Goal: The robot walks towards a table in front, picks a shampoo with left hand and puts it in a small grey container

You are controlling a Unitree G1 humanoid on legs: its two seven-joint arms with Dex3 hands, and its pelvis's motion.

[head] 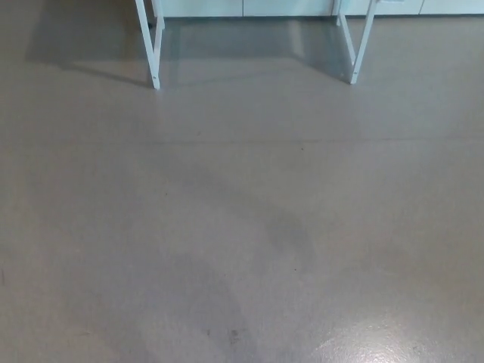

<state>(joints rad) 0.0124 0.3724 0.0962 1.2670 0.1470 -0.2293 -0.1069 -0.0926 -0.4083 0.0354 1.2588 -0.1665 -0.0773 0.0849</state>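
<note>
Only grey floor up close; neither hand in shot, so can't tell grip or pose. Far end: white table legs, tops cut off.

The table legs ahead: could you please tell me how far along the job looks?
Nothing looks done. The approach is in hand: only the white table legs show, across grey floor. Closing in, picking and placing are all left; neither hand is in view.

Grey-brown floor is filling nearly all the view. White table legs are standing at its far edge, w/ pale panels behind. Light is reflecting at near right corner.
</note>
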